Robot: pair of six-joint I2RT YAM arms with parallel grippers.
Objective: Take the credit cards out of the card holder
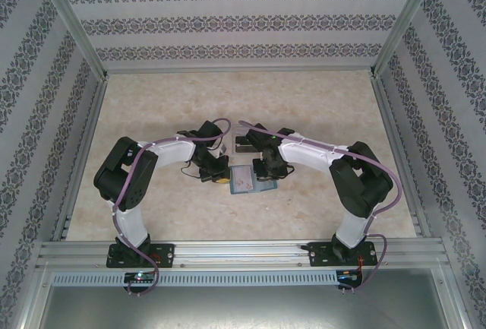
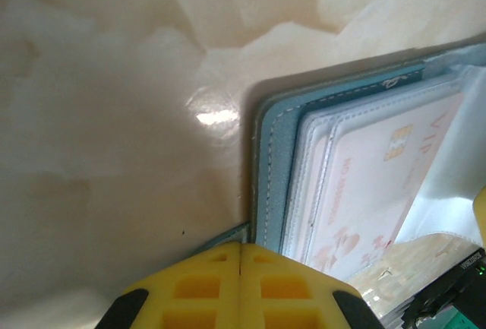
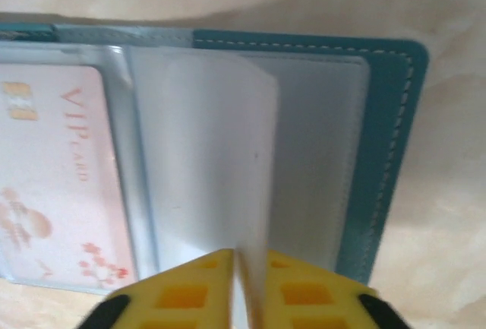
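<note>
The teal card holder [image 1: 250, 181] lies open on the table between both arms. A pale credit card [image 3: 53, 177] with reddish marks and "VIP" lettering sits in a clear sleeve on its left half; the same card [image 2: 372, 185] shows in the left wrist view. My left gripper [image 2: 241, 247] is shut, its yellow tips at the card holder's [image 2: 273, 154] left edge where a thin teal strip runs under them. My right gripper [image 3: 241, 257] is slightly open around a loose clear sleeve leaf [image 3: 205, 162] that stands up from the card holder's [image 3: 387, 154] right half.
A small greyish box [image 1: 247, 144] lies just behind the card holder, between the two wrists. Patterned walls and metal rails [image 1: 91, 116] enclose the beige table on three sides. Open table stretches beyond the arms toward the back wall.
</note>
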